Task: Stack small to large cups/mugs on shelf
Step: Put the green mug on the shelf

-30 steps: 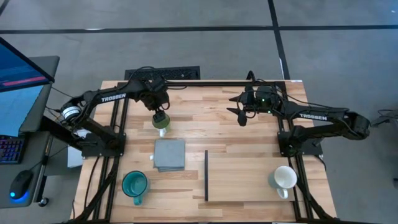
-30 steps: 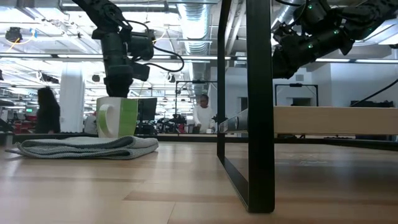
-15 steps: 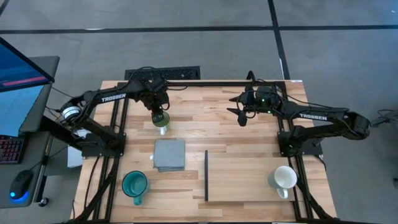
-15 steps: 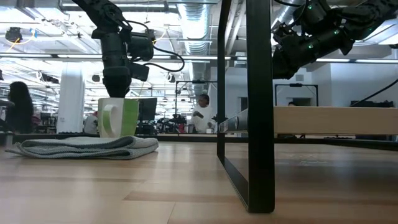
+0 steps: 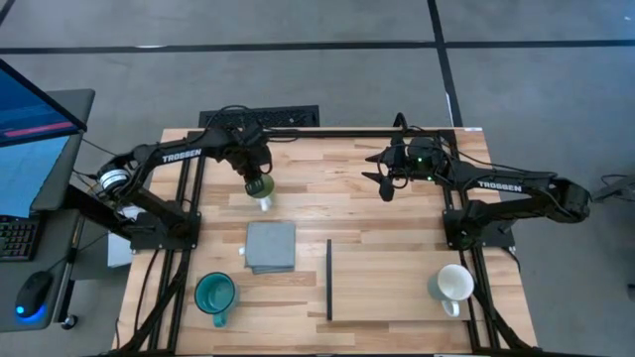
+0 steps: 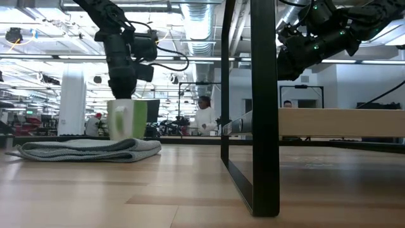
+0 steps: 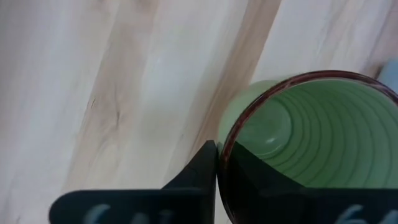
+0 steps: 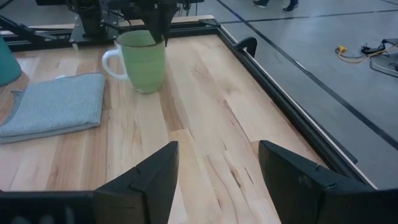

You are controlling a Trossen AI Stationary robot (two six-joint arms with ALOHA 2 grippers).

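My left gripper [image 5: 256, 181] is shut on the smallest, light green mug [image 5: 261, 192] at the far left of the table. The same mug shows in the low view [image 6: 126, 119] and in the right wrist view [image 8: 143, 59], its handle toward the near edge. The teal mug [image 5: 214, 294] stands at the near left and the white mug [image 5: 455, 286] at the near right. The shelf [image 6: 342, 121] stands under the white mug, its black strip [image 5: 329, 280] toward the left. My right gripper [image 5: 385, 188] hovers open over the far right. My left gripper holds the green mug by its rim [image 7: 227, 134], on the side away from the handle, with one finger inside the mug and one outside. The fingers [image 8: 163, 28] come from above, pointing down. The mug stays upright, its base on the table in the right wrist view.
A folded grey cloth [image 5: 271, 246] lies just near of the green mug, left of the shelf. The shelf's black leg [image 6: 264, 107] stands tall in the low view. Bare wood [image 5: 327, 188] stretches between the two grippers.
My left gripper has shut and taken hold of the green mug's rim. The mug has shifted a little toward the table's right and turned slightly about.
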